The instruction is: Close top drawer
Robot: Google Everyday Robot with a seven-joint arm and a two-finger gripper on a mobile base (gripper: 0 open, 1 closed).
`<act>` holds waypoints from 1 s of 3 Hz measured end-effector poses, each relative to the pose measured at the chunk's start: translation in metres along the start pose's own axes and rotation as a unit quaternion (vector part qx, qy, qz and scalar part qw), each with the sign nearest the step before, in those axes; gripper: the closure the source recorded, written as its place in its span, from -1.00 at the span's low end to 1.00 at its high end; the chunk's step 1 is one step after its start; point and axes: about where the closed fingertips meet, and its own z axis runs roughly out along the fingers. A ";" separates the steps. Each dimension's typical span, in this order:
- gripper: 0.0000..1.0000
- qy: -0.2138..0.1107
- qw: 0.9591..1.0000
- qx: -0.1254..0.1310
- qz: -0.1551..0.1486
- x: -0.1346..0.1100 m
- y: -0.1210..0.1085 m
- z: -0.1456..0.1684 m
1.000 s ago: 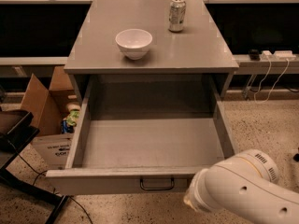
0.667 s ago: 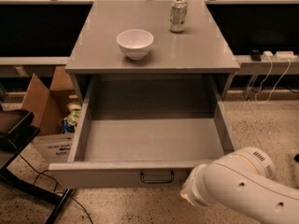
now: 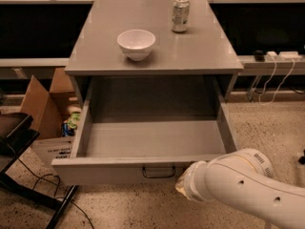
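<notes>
The top drawer (image 3: 152, 140) of the grey cabinet stands pulled out wide, and its deep grey box is empty. Its front panel (image 3: 105, 172) faces me, with a small dark wire handle (image 3: 158, 172) at the middle. My white arm (image 3: 238, 187) reaches in from the lower right. My gripper (image 3: 183, 181) is at the arm's end, right at the drawer front just right of the handle, and the wrist mostly hides it. No other drawers show.
A white bowl (image 3: 136, 44) and a soda can (image 3: 180, 15) stand on the cabinet top (image 3: 200, 51). An open cardboard box (image 3: 45, 111) sits on the floor at the left, with a black chair frame (image 3: 19, 142) beside it. Cables and a power strip (image 3: 279, 56) lie at the right.
The drawer front has slid a little way in toward the cabinet. My arm has moved forward and left with it, staying at the front panel.
</notes>
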 end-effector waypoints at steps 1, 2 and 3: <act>1.00 -0.038 0.999 0.018 0.015 -0.018 -0.020 0.008; 1.00 -0.046 0.999 0.021 0.018 -0.023 -0.027 0.010; 1.00 -0.073 0.997 0.026 0.027 -0.040 -0.049 0.018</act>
